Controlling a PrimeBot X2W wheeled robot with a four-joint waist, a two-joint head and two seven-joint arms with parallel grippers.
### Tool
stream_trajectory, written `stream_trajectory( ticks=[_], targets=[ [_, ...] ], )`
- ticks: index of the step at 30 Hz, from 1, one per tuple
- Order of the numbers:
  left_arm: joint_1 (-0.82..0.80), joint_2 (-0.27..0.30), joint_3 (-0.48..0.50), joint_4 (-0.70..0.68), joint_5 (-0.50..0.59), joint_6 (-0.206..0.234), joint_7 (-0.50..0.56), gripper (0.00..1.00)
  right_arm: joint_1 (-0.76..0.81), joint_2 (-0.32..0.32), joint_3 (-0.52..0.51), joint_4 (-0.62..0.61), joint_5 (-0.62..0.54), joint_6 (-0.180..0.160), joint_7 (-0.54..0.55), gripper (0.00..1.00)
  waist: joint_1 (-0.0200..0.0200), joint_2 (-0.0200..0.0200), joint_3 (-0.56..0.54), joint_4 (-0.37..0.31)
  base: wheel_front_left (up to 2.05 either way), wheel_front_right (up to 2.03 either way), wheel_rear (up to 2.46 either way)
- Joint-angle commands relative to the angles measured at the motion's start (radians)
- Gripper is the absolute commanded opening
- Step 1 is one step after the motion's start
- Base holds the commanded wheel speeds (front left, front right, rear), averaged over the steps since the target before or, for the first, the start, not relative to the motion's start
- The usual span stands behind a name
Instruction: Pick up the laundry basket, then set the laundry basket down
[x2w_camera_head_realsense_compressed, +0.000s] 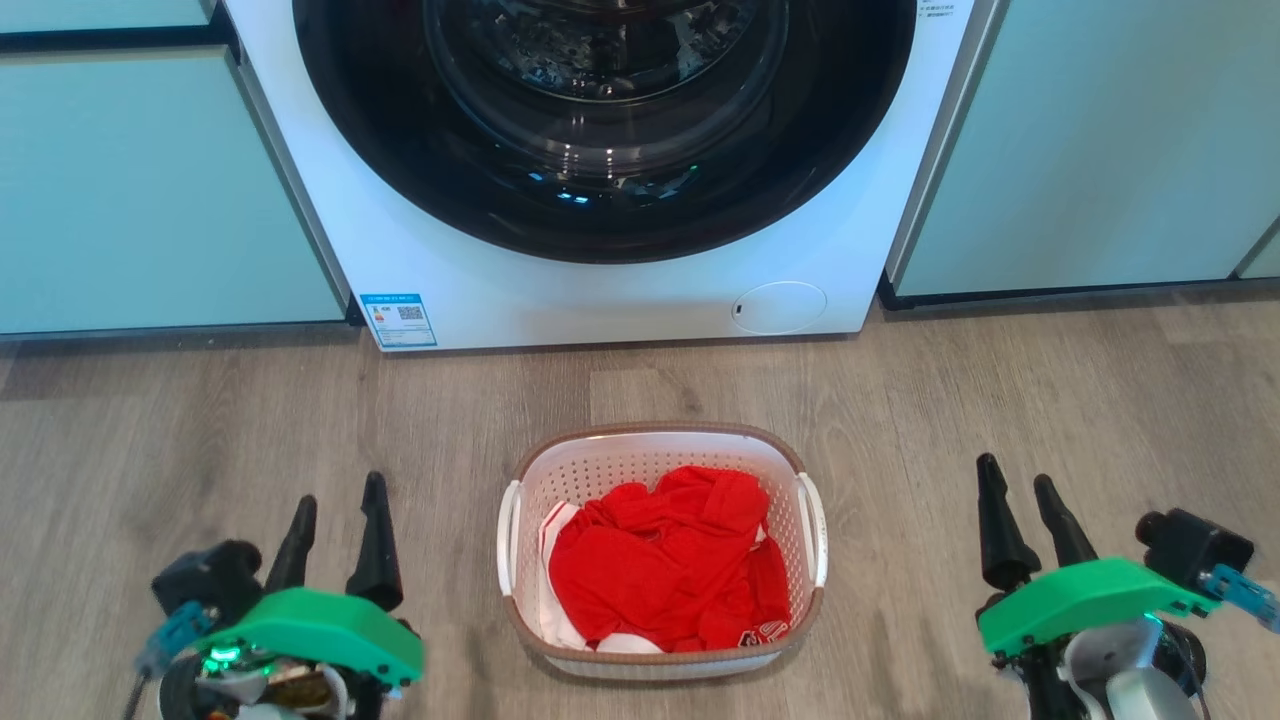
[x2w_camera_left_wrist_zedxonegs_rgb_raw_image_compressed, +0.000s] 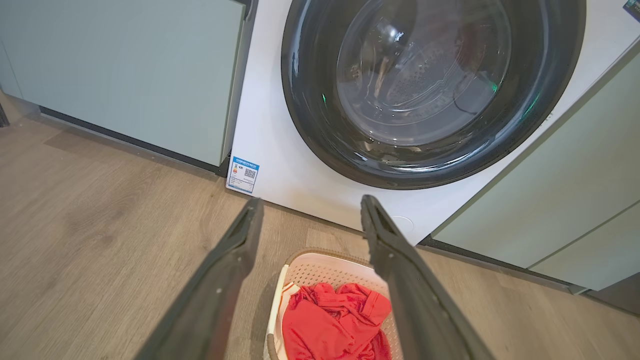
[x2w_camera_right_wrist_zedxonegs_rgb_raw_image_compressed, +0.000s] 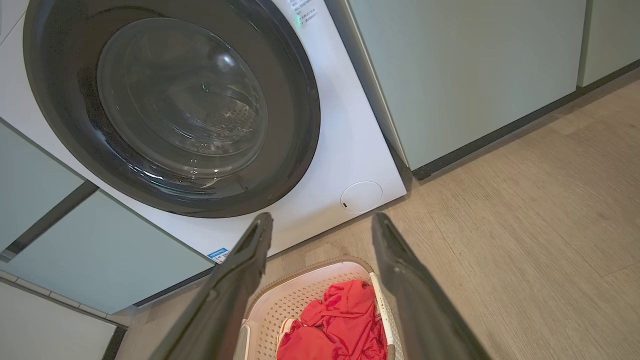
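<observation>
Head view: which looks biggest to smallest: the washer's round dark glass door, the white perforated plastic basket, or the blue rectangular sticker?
1. round dark glass door, even though it is cropped at the top
2. white perforated plastic basket
3. blue rectangular sticker

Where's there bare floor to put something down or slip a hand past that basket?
Bare floor lies between the basket and the washing machine, and beside the basket out to the left fingers and right fingers. Inside, red clothes crowd the basket.

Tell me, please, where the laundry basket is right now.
In the head view, the laundry basket stands on the wooden floor at lower centre, in front of the washing machine, between the left gripper and right gripper, touched by neither.
</observation>
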Motion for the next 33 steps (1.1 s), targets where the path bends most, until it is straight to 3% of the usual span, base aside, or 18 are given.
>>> stream_trajectory(
  ticks=[1, 18, 33],
  targets=[
    [-0.029, 0.019, 0.008, -0.045, 0.041, 0.013, -0.016, 1.0, -0.014, -0.011, 0.022, -0.043, -0.038, 0.001, -0.019, 1.0, 0.0, 0.0, 0.0, 0.0, 0.0, 0.0, 0.0],
    [-0.014, 0.029, -0.033, -0.082, 0.239, 0.046, -0.067, 1.0, -0.007, -0.013, 0.051, -0.059, -0.232, 0.001, -0.069, 1.0, 0.0, 0.0, 0.003, -0.002, 0.0, 0.0, 0.0],
    [0.004, 0.016, -0.039, -0.089, 0.392, 0.025, -0.108, 1.0, 0.003, -0.015, 0.074, -0.074, -0.395, 0.001, -0.11, 1.0, 0.0, 0.0, 0.001, -0.002, 0.0, 0.0, 0.0]
  ],
)
